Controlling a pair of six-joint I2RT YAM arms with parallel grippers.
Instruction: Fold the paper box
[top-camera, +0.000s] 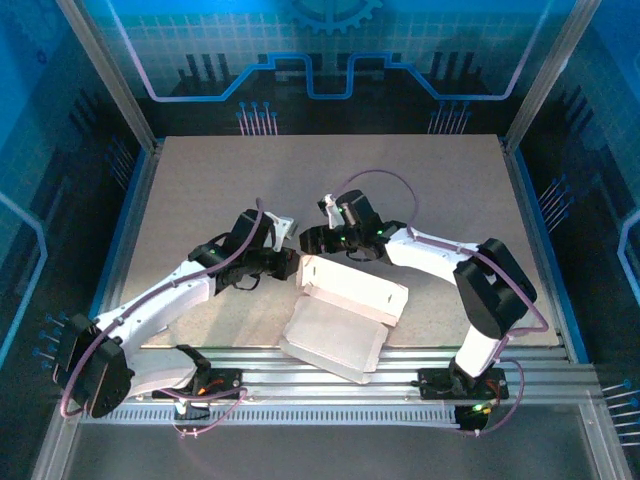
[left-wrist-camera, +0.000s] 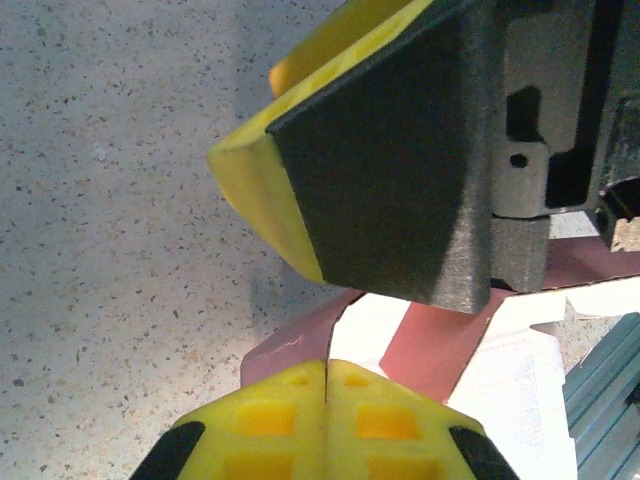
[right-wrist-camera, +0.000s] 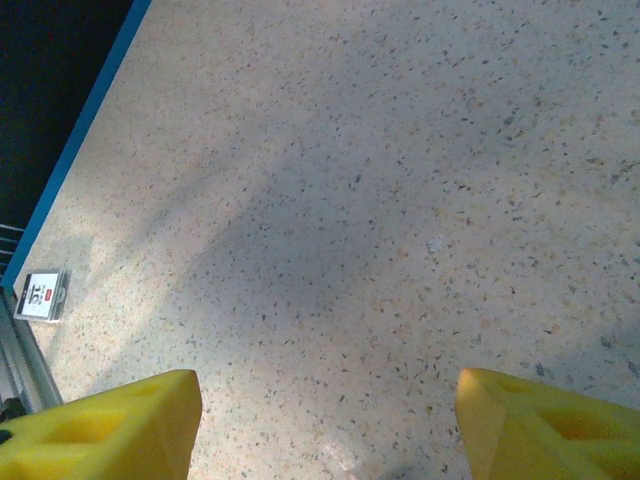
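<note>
The paper box (top-camera: 352, 300) lies half-formed near the table's front middle, whitish inside with low raised walls and a flat panel hanging over the near edge. My left gripper (top-camera: 292, 262) sits at its left end. In the left wrist view the left gripper (left-wrist-camera: 328, 372) is shut, with the edge of a pink flap (left-wrist-camera: 300, 340) running into the seam between its yellow pads. My right gripper (top-camera: 308, 240) hovers just beyond that end, open. One of its fingers (left-wrist-camera: 390, 170), dark with a yellow pad, hangs above the flap. In the right wrist view the right gripper (right-wrist-camera: 330, 430) frames bare table.
The speckled tabletop (top-camera: 300, 180) stretches free behind the box. An aluminium rail (top-camera: 400, 370) runs along the near edge under the box's overhanging panel. A small white label (right-wrist-camera: 42, 293) sits at the table's blue-edged border.
</note>
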